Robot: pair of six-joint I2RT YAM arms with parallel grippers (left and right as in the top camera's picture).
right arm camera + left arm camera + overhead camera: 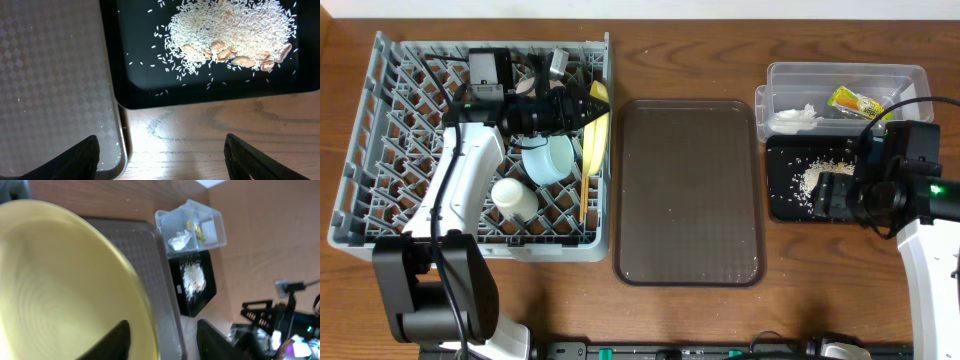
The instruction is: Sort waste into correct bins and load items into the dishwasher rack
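Note:
The grey rack (380,150) stands at the left. The yellow plate (599,125) stands on edge at the rack's right side and fills the left wrist view (60,280). My left gripper (588,108) (162,325) is open, with the plate's rim between its fingers. The rack also holds a light blue bowl (548,160), a white cup (513,197) and chopsticks (584,190). My right gripper (825,195) (160,150) is open and empty over the black tray (780,205) (135,75), which holds rice scraps (812,178) (235,30). The clear tub (910,75) holds the tissue (795,117) and the wrapper (855,100).
A large dark brown serving tray (688,190) (50,75) lies between the rack and the bins, with its edge close to the black tray. The left arm lies across the rack's middle and hides part of its contents.

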